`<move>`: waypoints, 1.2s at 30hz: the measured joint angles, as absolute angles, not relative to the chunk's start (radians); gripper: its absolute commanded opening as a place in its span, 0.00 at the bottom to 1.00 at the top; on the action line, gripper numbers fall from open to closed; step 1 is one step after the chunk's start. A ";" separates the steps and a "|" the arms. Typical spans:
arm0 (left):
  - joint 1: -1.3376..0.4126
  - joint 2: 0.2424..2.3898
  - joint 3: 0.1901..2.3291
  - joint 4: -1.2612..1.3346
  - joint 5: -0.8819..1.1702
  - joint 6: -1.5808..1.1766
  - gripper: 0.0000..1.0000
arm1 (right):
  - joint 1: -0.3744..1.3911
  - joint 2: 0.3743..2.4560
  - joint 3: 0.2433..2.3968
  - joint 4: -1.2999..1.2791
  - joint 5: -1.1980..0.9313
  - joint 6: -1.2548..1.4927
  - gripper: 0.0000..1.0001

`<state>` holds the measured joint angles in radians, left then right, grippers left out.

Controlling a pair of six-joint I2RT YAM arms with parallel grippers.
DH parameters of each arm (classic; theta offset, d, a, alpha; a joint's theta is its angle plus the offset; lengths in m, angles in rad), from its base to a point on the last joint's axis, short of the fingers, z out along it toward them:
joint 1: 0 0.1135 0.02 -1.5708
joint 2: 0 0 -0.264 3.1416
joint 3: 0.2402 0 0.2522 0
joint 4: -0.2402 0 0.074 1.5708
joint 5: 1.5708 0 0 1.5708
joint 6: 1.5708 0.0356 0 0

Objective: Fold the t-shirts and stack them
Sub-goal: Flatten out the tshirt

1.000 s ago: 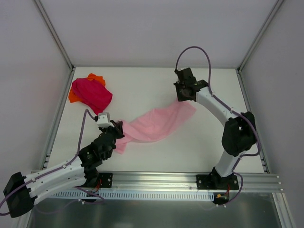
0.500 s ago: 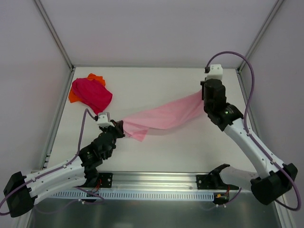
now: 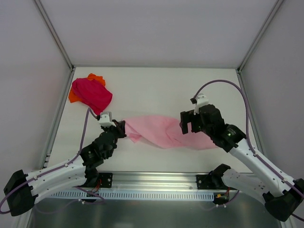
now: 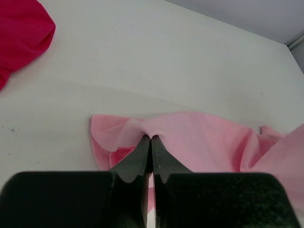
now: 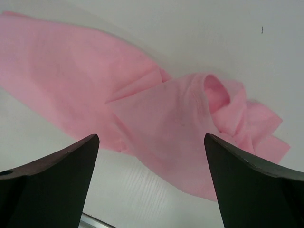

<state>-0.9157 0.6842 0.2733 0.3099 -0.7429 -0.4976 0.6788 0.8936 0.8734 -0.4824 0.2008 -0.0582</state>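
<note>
The light pink t-shirt (image 3: 161, 130) lies crumpled across the middle of the table, also seen in the left wrist view (image 4: 209, 142) and the right wrist view (image 5: 156, 114). My left gripper (image 3: 122, 129) is shut on its left edge; in the left wrist view the jaws (image 4: 151, 138) pinch a fold of pink cloth. My right gripper (image 3: 189, 122) hangs open above the shirt's right end, and the right wrist view shows its jaws (image 5: 152, 142) wide apart, holding nothing. The magenta t-shirt (image 3: 92, 93) lies bunched at the back left on top of the orange t-shirt (image 3: 96, 77).
White walls and metal frame posts enclose the table on three sides. A metal rail (image 3: 156, 179) with both arm bases runs along the near edge. The magenta heap shows at the upper left of the left wrist view (image 4: 21, 33).
The right gripper has let go of the pink shirt's right end and shifted slightly toward the near left. The shirt, stretched up before, now lies slack on the table. The left arm kept its grip.
</note>
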 measured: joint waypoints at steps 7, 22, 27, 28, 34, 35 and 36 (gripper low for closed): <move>-0.916 0.686 0.273 0.320 -0.740 -0.496 0.00 | 0.678 0.953 0.881 -0.476 0.273 -0.059 1.00; -0.916 0.699 0.273 0.335 -0.721 -0.496 0.00 | 0.590 1.441 1.046 -0.573 0.640 0.060 0.86; -0.916 0.675 0.268 0.332 -0.715 -0.496 0.00 | 0.525 1.581 1.184 -0.557 0.594 0.060 0.86; -0.916 0.669 0.265 0.331 -0.715 -0.496 0.00 | 0.509 1.590 1.183 -0.555 0.567 0.060 0.86; -0.916 0.640 0.263 0.315 -0.715 -0.493 0.00 | 0.418 1.613 1.166 -0.543 0.423 0.060 0.81; -0.916 0.638 0.263 0.315 -0.715 -0.492 0.00 | 0.413 1.613 1.161 -0.542 0.404 0.060 0.75; -0.916 0.637 0.263 0.316 -0.715 -0.490 0.00 | 0.412 1.613 1.156 -0.540 0.381 0.059 0.74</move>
